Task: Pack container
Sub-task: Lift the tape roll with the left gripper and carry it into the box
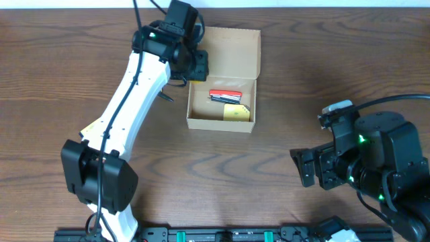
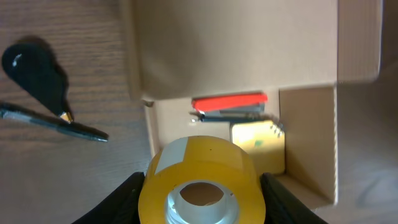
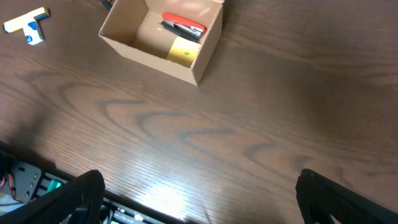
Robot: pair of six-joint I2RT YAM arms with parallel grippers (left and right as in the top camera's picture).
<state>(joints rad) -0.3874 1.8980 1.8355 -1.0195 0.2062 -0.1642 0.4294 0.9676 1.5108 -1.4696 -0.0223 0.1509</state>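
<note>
The container [image 1: 221,102] sits near the table's middle, its flap lid [image 1: 232,52] thrown back flat toward the far edge, so the top is open. Inside, a red stapler [image 1: 225,95] lies against the far wall and a yellow notepad [image 1: 237,112] sits in the near right corner, just beside the stapler. Bare cardboard floor shows along the left half of the box.

The left gripper [image 2: 202,198] hangs over the box's left wall, close to the flap hinge. Its fingers [image 2: 124,200] are spread about as wide as the roll of yellow tape [image 2: 205,160] clamped between them. Whether the roll is fully inside the rim cannot be told.

Outside that left wall, a black pen [image 2: 59,122] lies on the wood with a dark rounded object [image 2: 34,64] touching it. Both are near the arm's side of the box.

The right gripper [image 3: 199,204] is well apart from the box, high over the near right of the table, with its jaws spread wide and nothing between them. A small white-and-blue item [image 3: 28,25] lies left of the box in the right wrist view.

The table [image 1: 316,67] is dark brown wood grain, with a glossy patch of light near the front edge.
</note>
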